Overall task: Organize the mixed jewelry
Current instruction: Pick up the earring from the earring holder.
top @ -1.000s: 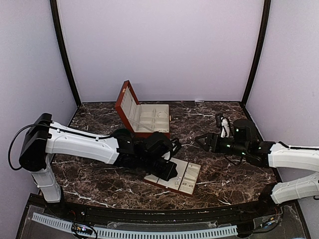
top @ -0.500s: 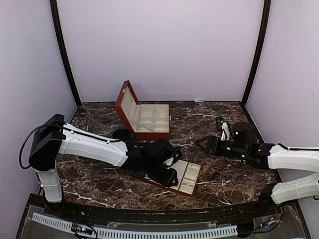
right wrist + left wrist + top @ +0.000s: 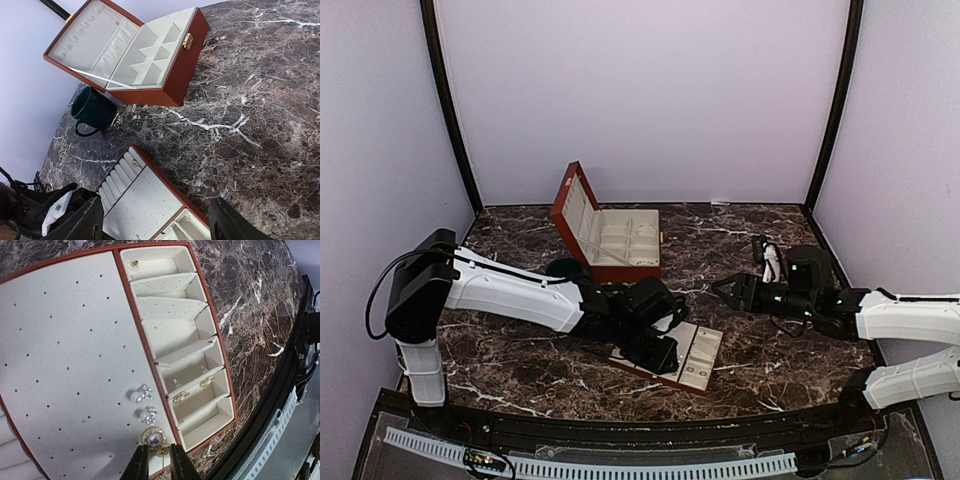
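Observation:
The flat cream slotted tray (image 3: 65, 340) lies on the marble, also seen in the top view (image 3: 698, 358) and the right wrist view (image 3: 145, 205). On its perforated panel sit two pearl studs (image 3: 136, 395) and a round pearl stud (image 3: 153, 439). Two gold loops (image 3: 181, 396) lie in a side compartment, and a tiny stud (image 3: 133, 263) in the end one. My left gripper (image 3: 159, 462) is low over the tray's corner (image 3: 662, 352), jaws nearly together around a small gold piece (image 3: 164, 451). My right gripper (image 3: 155, 225) is wide open and empty above the table (image 3: 725, 286).
The red-brown box with cream lining (image 3: 615, 240) stands open at the back, also in the right wrist view (image 3: 135, 55). The dark green cup (image 3: 563, 268) sits left of it (image 3: 92, 109). The table's front rail (image 3: 295, 390) runs close to the tray.
My left arm has lowered its gripper onto the tray's near part. The right gripper has barely moved.

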Controlling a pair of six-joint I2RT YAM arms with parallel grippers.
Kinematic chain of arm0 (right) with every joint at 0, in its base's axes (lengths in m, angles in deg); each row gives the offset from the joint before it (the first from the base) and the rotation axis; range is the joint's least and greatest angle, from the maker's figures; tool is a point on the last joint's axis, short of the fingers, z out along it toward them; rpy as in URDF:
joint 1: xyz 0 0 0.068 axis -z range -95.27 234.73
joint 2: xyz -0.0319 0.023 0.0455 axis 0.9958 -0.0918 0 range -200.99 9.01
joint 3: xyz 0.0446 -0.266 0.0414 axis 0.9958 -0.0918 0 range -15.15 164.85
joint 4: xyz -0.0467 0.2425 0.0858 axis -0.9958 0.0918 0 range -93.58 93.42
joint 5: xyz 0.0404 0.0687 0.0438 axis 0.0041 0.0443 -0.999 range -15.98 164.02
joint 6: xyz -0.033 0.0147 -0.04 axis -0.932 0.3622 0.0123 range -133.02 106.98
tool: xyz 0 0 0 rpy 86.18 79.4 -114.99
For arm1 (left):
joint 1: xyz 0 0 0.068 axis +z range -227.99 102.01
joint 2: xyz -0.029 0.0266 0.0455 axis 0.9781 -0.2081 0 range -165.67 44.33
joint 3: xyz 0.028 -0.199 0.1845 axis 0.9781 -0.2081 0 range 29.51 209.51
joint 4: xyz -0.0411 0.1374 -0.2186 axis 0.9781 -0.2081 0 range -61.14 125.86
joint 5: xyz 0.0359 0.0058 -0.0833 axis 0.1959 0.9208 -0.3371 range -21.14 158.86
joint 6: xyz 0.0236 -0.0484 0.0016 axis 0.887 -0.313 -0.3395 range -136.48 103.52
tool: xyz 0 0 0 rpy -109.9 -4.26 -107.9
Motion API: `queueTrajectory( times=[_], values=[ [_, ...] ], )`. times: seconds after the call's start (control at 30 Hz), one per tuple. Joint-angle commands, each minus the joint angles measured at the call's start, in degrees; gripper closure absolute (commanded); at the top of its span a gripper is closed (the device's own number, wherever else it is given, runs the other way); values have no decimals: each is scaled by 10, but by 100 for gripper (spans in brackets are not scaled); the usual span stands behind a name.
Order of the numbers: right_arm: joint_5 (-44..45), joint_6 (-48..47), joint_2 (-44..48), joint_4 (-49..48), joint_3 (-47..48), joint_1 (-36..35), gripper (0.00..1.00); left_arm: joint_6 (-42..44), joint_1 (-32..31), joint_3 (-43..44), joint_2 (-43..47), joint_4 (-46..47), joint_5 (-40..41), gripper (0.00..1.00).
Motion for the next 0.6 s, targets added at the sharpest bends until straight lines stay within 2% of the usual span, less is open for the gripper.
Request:
queueTrajectory(
  times=[0.0,0.17,0.43,0.57],
  values=[
    [-2,-2,-3,-28,-7,3,28,-5,-1,14,-1,-27,-9,84],
    [-2,-2,-4,-30,-8,3,28,-7,-1,15,0,-31,-8,85],
    [-2,-1,-8,-33,-7,3,28,-9,-1,14,0,-31,-18,100],
    [-4,0,-2,-35,-7,3,28,-14,-1,5,14,-23,-14,100]
  ],
)
